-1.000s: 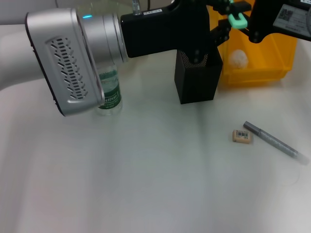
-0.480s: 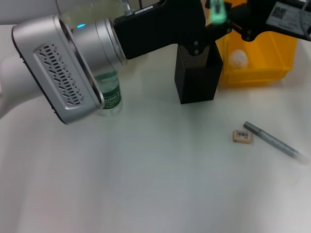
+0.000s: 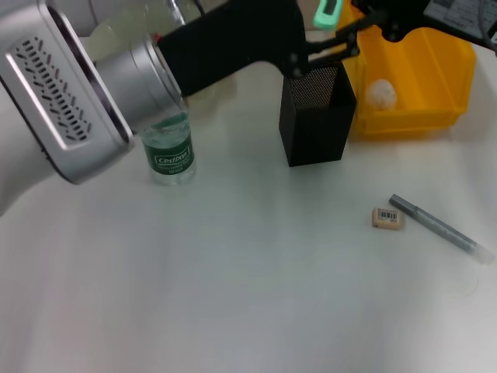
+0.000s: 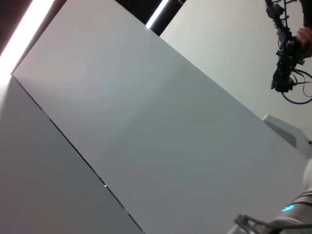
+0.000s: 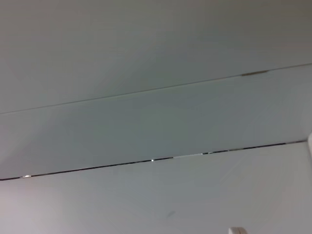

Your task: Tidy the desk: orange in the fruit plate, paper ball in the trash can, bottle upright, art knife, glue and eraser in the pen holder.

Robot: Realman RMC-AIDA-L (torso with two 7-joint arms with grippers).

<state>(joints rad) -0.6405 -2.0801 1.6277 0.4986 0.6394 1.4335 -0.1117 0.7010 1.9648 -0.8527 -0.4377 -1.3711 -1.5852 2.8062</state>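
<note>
Raised since a second ago, the left gripper (image 3: 335, 23) is seen above the pen holder (image 3: 314, 116), its jaws opening. A green object (image 3: 328, 12) is carried steeply tilted there; the art knife (image 3: 439, 226) lies diagonally beside the eraser (image 3: 387, 219)

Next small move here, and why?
Probably bring the green item straight down into the pen holder and let go. It hangs just above the holder's open top, where the left end effector is opening. The right end effector sits over the trash can. I can't tell which one holds it.
</note>
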